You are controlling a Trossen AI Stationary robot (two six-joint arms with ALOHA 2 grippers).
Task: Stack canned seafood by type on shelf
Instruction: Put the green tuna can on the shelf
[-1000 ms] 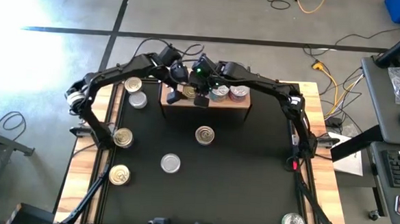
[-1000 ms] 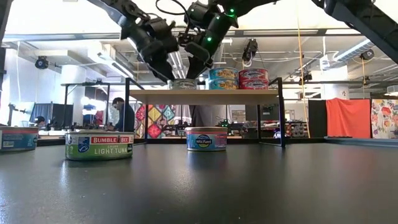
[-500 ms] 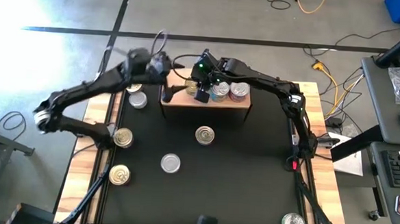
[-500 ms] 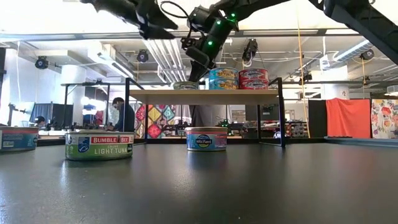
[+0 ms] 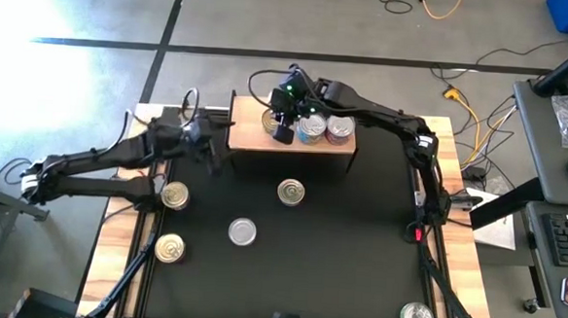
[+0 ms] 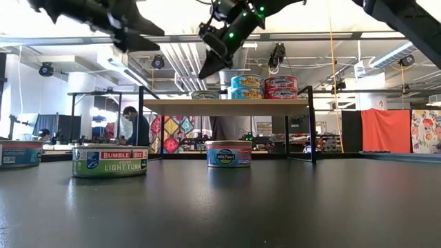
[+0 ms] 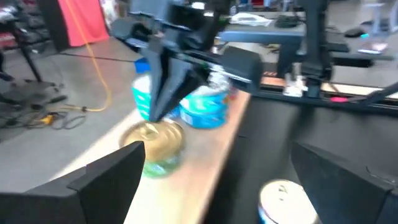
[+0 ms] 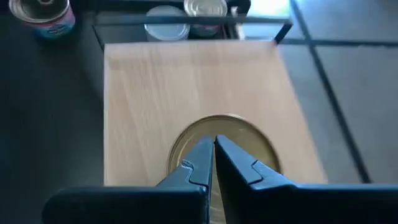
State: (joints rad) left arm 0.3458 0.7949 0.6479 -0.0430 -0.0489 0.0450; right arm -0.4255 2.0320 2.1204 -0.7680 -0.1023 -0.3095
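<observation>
Directly beneath your right gripper's (image 8: pixel 213 152) clenched fingertips a gold-lidded can (image 8: pixel 225 140) sits on the shelf (image 8: pixel 155 81), likely rigid, smooth and slippery, so grip cans across the round wall, as your spread left gripper (image 5: pixel 207 147) could.

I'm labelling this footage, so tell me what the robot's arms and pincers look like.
Both arms are dark, slim and jointed, with black cables looping along them. The right pincer has two black tapered fingers, and small green lights glow on its wrist. The left pincer has broad, flat black fingers.
</observation>
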